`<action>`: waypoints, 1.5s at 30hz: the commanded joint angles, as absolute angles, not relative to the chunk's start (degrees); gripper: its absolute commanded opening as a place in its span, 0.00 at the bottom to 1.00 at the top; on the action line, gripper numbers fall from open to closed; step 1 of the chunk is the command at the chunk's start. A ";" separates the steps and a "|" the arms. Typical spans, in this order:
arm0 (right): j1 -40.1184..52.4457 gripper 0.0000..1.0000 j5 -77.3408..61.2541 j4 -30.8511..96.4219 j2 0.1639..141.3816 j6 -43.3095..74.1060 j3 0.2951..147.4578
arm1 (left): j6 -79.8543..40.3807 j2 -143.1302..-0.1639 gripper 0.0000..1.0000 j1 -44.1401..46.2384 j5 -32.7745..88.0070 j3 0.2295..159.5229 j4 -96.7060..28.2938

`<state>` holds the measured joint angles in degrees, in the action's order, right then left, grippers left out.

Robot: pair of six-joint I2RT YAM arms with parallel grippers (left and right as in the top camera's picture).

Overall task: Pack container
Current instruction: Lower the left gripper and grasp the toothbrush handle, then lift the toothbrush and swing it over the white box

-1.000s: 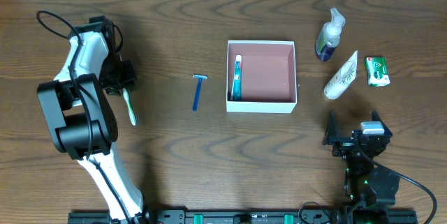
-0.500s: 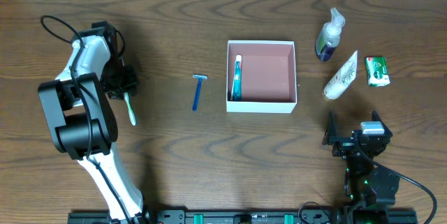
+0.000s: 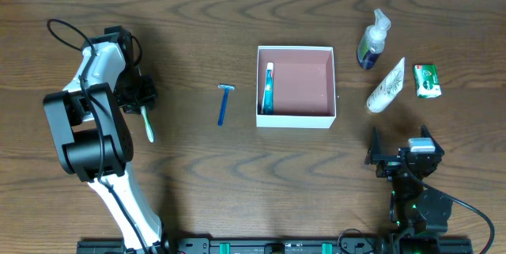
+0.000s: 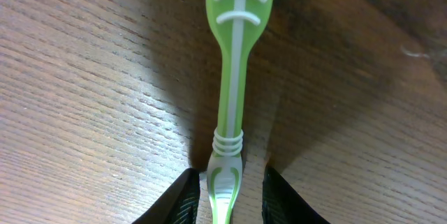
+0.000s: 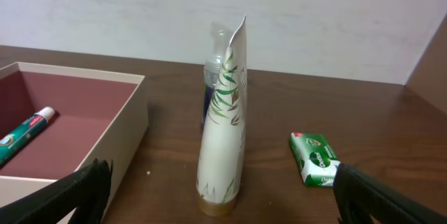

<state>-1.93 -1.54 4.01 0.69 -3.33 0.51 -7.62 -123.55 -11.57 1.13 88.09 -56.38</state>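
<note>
Looking at the last second, the left claw has barely shifted. It's open, straddling the green plastic toothbrush on the wooden desk, not pinching yet. Right claw gapes wide. The white square pink-lined container sits mid-frame, so packing's early.

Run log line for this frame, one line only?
left gripper: open, straddling green toothbrush | right gripper: open, empty | container: toothpaste tube inside | blue razor: outside

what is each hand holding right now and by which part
Nothing yet. The left hand straddles the narrow ringed part of the green toothbrush with gaps either side; the right hand is open and empty.
</note>
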 commanded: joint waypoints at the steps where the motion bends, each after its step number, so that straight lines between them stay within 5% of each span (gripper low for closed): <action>1: -1.10 0.99 -1.54 4.10 0.38 -2.61 0.32 | -7.29 -124.46 0.26 -11.84 0.91 85.56 -55.64; 9: -1.10 0.99 -1.54 4.10 0.38 -2.61 0.32 | -7.31 -124.46 0.19 -11.84 0.91 85.23 -55.33; 14: -1.10 0.99 -1.54 4.10 0.38 -2.61 0.32 | -7.29 -124.40 0.06 -11.84 1.65 85.32 -55.59; 30: -1.10 0.99 -1.54 4.10 0.38 -2.59 0.32 | -7.29 -119.11 0.06 -9.78 12.10 104.71 -69.78; 45: -1.10 0.99 -1.54 4.10 0.38 -2.61 0.32 | -10.87 -112.88 0.06 21.17 15.81 115.74 -59.92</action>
<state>-1.93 -1.54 4.01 0.69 -3.36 0.51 -8.91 -111.63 17.96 15.20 115.74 -60.97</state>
